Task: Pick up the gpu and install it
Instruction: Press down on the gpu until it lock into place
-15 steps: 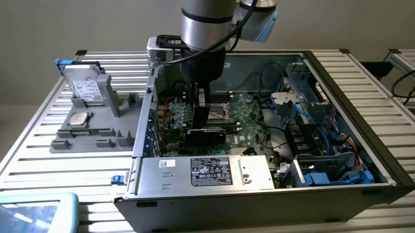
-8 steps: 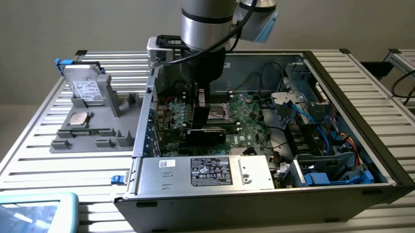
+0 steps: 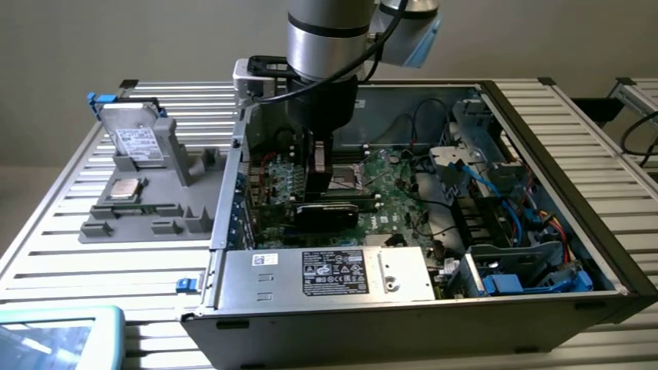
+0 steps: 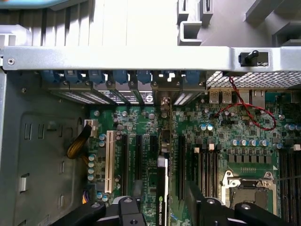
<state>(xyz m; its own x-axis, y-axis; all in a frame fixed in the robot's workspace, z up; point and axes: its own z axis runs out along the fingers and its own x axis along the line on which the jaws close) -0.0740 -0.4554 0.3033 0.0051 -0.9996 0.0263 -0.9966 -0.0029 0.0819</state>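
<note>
Jaws (image 4: 162, 205) spread astride gpu (image 4: 161, 188) standing in motherboard (image 4: 235, 141) slot, hard drive (image 3: 137, 139) on tray outside case (image 3: 411, 308)

Gpu (image 4: 162, 197) cut by frame edge; claw (image 4: 162, 207) fingertips likewise.

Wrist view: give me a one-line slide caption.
Claw straddling the gpu standing on edge in a slot on the motherboard, inside the open case.

Lab bench (image 3: 62, 254) — open PC case (image 3: 411, 308), robot arm (image 3: 327, 46)
</note>
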